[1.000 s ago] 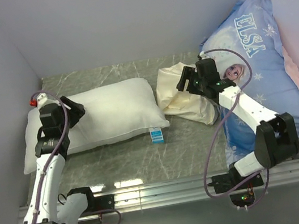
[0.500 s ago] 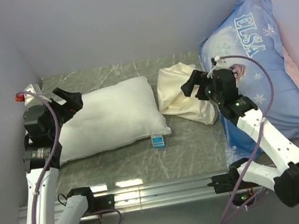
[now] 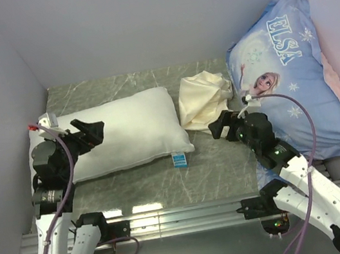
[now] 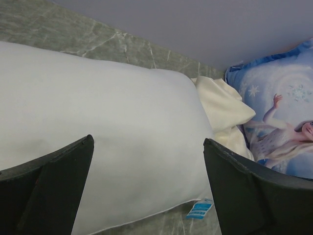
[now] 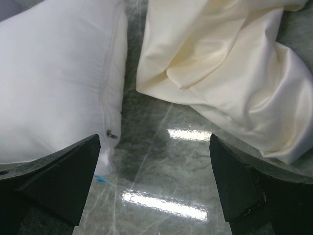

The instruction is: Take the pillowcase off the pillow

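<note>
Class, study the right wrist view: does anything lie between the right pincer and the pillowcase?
Nothing visible does. Only bare table separates the open right pincer from the pillowcase; the pillow lies off to the side.

Even, diffuse lighting from above was recorded in all three views; no single source could be located. Two bright glare patches were noted on the polished table (image 5: pixel 161 161) in the right wrist view, and similar reflections were seen along its near edge in the top view. Shadows were soft and confined to the undersides of the pillow (image 3: pixel 125 131) and the pillowcase (image 3: pixel 201 99). The pillow's white surface was rendered almost without texture in the left wrist view. The fingers (image 4: pixel 54 191) of the left gripper (image 4: pixel 147 142) and those of the right gripper (image 5: pixel 154 138) were shown dark and slightly soft. Mild softness was noted throughout the top view.
</note>
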